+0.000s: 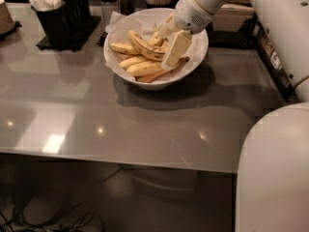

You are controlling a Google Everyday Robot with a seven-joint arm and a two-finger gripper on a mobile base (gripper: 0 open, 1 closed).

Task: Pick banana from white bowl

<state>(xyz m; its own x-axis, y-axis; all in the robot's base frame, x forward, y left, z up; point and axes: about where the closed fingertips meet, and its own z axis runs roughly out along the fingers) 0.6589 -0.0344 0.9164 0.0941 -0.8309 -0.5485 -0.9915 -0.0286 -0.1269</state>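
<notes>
One grey glossy table [145, 124], bearing everything below. One white robot body [275, 178], low at the right edge. One white arm [270, 13], extending from the upper right over the bowl. One white bowl [159, 83], wide, round, paper-lined, at the table's far middle, holding several bananas. One black caddy [60, 28] of white items, far left, well apart from the bowl. One gripper [173, 52], down inside the bowl's right half among the fruit; open. One banana [142, 46], long, brown-speckled, lying in the bowl just left of the gripper.
</notes>
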